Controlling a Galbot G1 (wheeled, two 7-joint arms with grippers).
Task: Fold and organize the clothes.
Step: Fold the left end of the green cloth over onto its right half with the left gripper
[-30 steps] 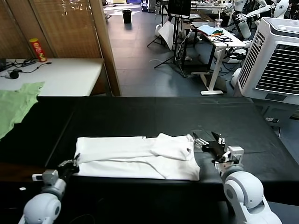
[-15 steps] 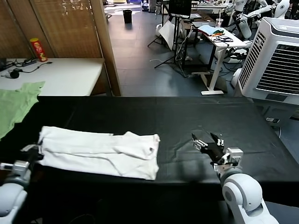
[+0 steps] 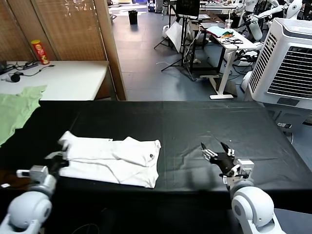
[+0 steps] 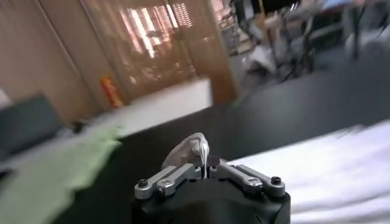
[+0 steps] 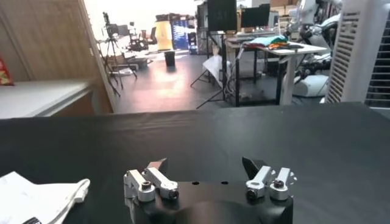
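Observation:
The clothes, a folded white T-shirt [image 3: 117, 160], lie on the black table [image 3: 195, 122], left of its middle. A small dark print shows near the shirt's right edge. My left gripper [image 3: 59, 157] is at the shirt's left end, shut on a pinch of its white cloth [image 4: 201, 149], with more of the shirt [image 4: 335, 164] spread beyond. My right gripper [image 3: 217, 155] hovers open over bare table to the right of the shirt, nothing between its fingers [image 5: 159, 165]. A corner of the shirt [image 5: 36, 198] shows off to one side in the right wrist view.
A pale green garment [image 3: 14, 109] hangs over the table's far left corner, also seen as the green garment [image 4: 55, 176]. Behind stands a white table [image 3: 63, 78] with a red can [image 3: 40, 52]. A white air cooler [image 3: 287, 63] stands at the back right.
The shirt has been dragged left from the table's middle by my left gripper; its left end then came back slightly right and lifted. My right gripper has stayed almost still, open.

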